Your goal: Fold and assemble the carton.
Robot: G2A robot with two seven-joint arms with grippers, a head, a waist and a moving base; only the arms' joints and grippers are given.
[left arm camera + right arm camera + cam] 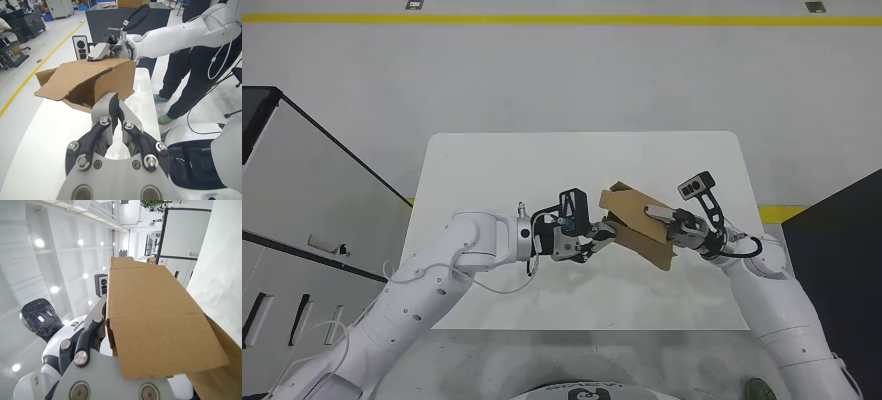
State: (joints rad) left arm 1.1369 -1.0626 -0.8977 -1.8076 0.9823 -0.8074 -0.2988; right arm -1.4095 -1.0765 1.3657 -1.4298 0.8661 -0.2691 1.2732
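Observation:
A brown carton (pixel 634 228) is held tilted above the white table (pixel 492 170), half unfolded, with its flaps loose. My right gripper (pixel 656 215) comes in from the right and is shut on the carton's upper panel; one finger (pixel 95 55) lies flat on top of the carton (pixel 85 75). In the right wrist view the carton (pixel 151 313) covers one side of the gripper, while the other finger (pixel 93 316) stands beside its edge. My left gripper (pixel 599 238) is shut, and its fingertips (pixel 113 101) rest against the lower edge of the carton's near side panel.
The table's bare top (pixel 56 132) stretches around and below the carton. A light grey cabinet (pixel 302 190) stands off the table's left side and a dark unit (pixel 842 240) off the right. A yellow floor line (pixel 562 18) runs behind the table.

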